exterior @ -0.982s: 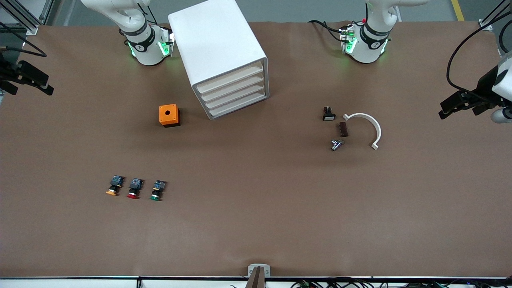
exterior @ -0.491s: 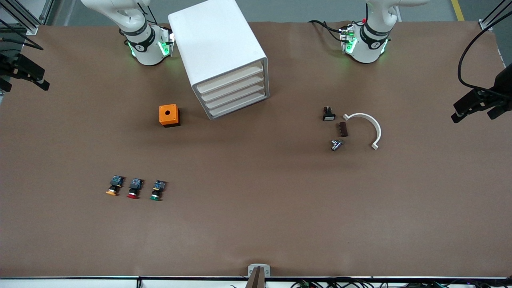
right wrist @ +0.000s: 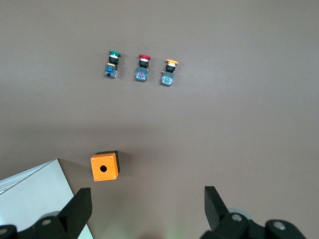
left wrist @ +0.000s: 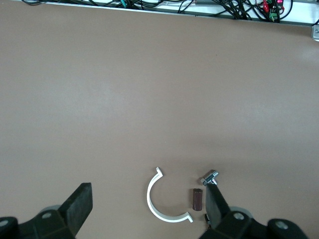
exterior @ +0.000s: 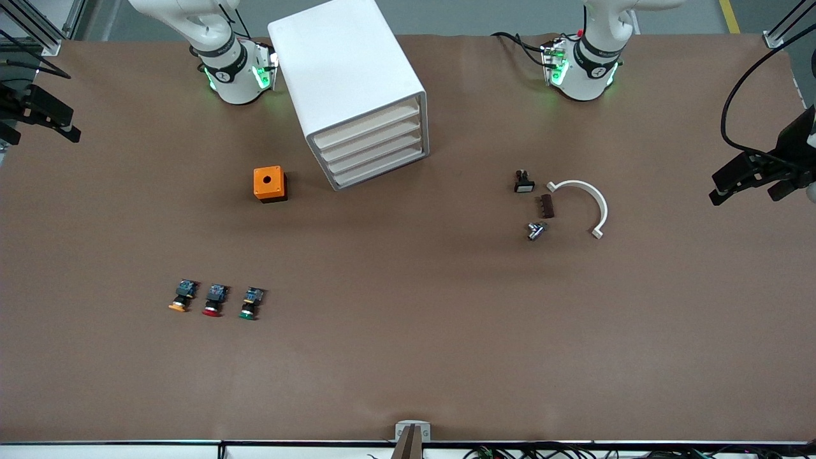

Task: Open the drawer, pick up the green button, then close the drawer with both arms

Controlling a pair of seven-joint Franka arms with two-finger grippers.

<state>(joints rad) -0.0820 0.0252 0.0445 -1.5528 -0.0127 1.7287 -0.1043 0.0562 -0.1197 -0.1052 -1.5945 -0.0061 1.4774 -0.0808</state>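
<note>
The white cabinet (exterior: pixel 347 76) stands between the two arm bases, and each drawer (exterior: pixel 373 148) in its stack of cream fronts is shut. The green-capped button (exterior: pixel 248 305) lies on the table nearer the front camera, last in a row beside a red-capped (exterior: pixel 213 301) and an orange-capped one (exterior: pixel 180 298); the right wrist view also shows the green button (right wrist: pixel 112 62). My left gripper (exterior: pixel 743 188) (left wrist: pixel 148 206) hangs open and empty over the left arm's end of the table. My right gripper (exterior: pixel 39 127) (right wrist: pixel 147 209) hangs open and empty over the right arm's end.
An orange box with a round hole (exterior: pixel 269 183) sits beside the cabinet. Toward the left arm's end lie a white arc piece (exterior: pixel 583 204), a brown block (exterior: pixel 547 206), a small black button (exterior: pixel 523 182) and a metal part (exterior: pixel 537 231).
Both grippers have shifted a little at the table's ends, still open. Nothing on the table has moved and the drawers stay shut.
</note>
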